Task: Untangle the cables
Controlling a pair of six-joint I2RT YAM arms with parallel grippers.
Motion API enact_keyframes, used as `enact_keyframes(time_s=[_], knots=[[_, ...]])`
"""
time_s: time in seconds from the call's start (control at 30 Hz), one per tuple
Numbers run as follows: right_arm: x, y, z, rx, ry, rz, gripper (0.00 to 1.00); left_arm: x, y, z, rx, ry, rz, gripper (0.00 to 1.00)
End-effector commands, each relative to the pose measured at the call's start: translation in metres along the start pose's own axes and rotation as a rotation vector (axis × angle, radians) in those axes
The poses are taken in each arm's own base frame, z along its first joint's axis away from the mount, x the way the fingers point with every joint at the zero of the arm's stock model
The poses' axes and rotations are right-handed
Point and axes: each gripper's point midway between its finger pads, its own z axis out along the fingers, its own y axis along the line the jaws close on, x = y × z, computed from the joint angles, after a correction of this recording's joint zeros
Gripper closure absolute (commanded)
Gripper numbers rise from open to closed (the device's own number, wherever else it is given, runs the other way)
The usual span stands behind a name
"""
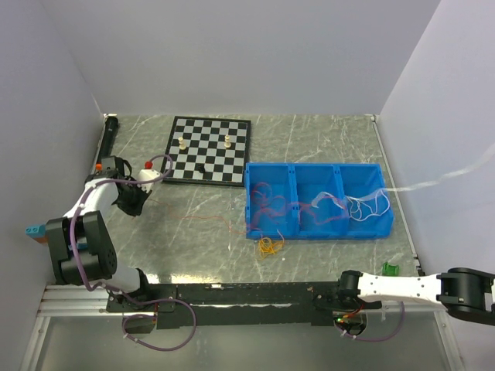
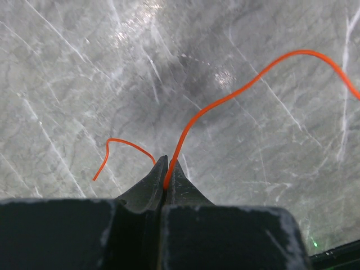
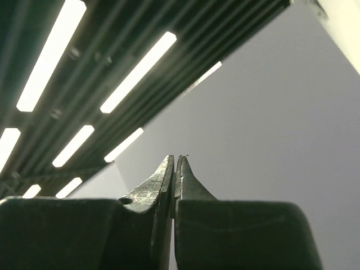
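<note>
My left gripper [image 2: 167, 163] is shut on a thin orange cable [image 2: 225, 98]. Its short free end curls off to the left and its long part runs away to the upper right over the marble table. In the top view the left gripper [image 1: 131, 202] is at the table's left, and the orange cable [image 1: 203, 219] trails right toward a blue bin [image 1: 249, 202]. Red cables [image 1: 272, 202] lie tangled in the bin's left and middle compartments, and white cables [image 1: 365, 205] in the right one. A yellow-orange tangle [image 1: 271, 246] lies in front of the bin. My right gripper [image 3: 175, 160] is shut, empty and points at the ceiling.
A chessboard [image 1: 209, 149] with a few pieces lies at the back. A small green object [image 1: 389, 269] sits near the front right. The right arm [image 1: 402, 287] lies along the near edge. Grey walls close in the left, back and right sides.
</note>
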Motion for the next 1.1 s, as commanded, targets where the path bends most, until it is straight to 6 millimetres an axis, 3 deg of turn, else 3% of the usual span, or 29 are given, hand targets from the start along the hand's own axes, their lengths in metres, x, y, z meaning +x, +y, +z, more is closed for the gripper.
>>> enact_keyframes(time_s=[0.0, 0.1, 0.17, 0.2, 0.3, 0.4, 0.53, 0.63, 0.73, 0.83, 0.93, 1.07], knots=[[-0.029, 0.010, -0.002, -0.075, -0.075, 0.117, 1.00, -0.005, 0.005, 0.002, -0.008, -0.024, 0.001, 0.99], [-0.006, 0.026, 0.003, -0.104, -0.027, 0.126, 1.00, -0.010, -0.006, -0.004, 0.039, -0.051, 0.015, 0.99], [0.017, 0.037, 0.006, -0.118, 0.025, 0.116, 1.00, -0.015, -0.015, -0.014, 0.075, -0.078, 0.028, 0.93], [0.026, 0.043, 0.008, -0.127, 0.041, 0.120, 1.00, -0.017, -0.018, -0.018, 0.087, -0.090, 0.035, 0.86], [0.045, 0.057, 0.011, -0.153, 0.074, 0.132, 1.00, -0.021, -0.031, -0.031, 0.138, -0.111, 0.061, 0.38], [0.058, 0.071, 0.015, -0.180, 0.094, 0.156, 1.00, -0.035, -0.044, -0.051, 0.194, -0.180, 0.106, 0.28], [0.067, 0.084, 0.021, -0.203, 0.108, 0.190, 1.00, -0.079, -0.063, -0.102, 0.287, -0.352, 0.163, 0.03], [0.072, 0.093, 0.024, -0.223, 0.114, 0.221, 1.00, -0.114, -0.078, -0.147, 0.335, -0.478, 0.239, 0.03], [0.075, 0.101, 0.025, -0.244, 0.116, 0.246, 1.00, -0.137, -0.105, -0.177, 0.391, -0.564, 0.314, 0.03], [0.081, 0.107, 0.025, -0.262, 0.125, 0.258, 1.00, -0.145, -0.158, -0.170, 0.491, -0.557, 0.410, 0.03], [0.083, 0.107, 0.024, -0.260, 0.126, 0.261, 1.00, -0.140, -0.201, -0.126, 0.523, -0.528, 0.466, 0.03], [0.082, 0.109, 0.022, -0.271, 0.125, 0.278, 1.00, -0.127, -0.233, -0.070, 0.571, -0.447, 0.457, 0.03]])
